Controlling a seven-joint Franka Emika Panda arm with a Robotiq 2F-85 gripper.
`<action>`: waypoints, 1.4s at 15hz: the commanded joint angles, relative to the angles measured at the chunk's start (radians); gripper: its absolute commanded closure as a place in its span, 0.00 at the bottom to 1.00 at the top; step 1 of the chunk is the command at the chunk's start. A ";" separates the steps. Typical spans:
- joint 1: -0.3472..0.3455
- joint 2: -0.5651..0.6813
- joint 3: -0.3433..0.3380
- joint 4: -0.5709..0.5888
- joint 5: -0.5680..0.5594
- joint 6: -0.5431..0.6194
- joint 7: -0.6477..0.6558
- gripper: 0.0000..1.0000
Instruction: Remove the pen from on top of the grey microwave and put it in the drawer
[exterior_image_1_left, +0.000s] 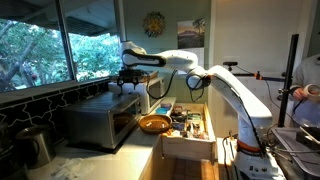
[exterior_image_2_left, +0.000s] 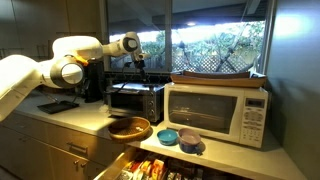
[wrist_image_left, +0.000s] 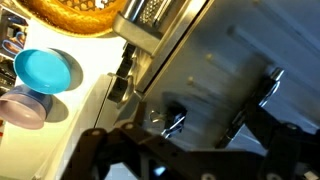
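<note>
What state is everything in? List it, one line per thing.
drawer: pulled open, things inside.
grey microwave: door shut.
white microwave: door shut.
claw: above the grey microwave; open.
blue bowl: upright, empty.
wooden bowl: upright on the counter.

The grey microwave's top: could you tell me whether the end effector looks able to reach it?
Likely yes: the end effector hangs above the grey microwave, with nothing visible between them.
</note>
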 joint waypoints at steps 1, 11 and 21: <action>0.003 0.023 -0.002 0.022 0.004 0.067 0.051 0.00; 0.057 0.100 -0.009 0.054 -0.046 0.225 0.041 0.11; 0.069 0.119 -0.018 0.067 -0.107 0.141 -0.040 0.80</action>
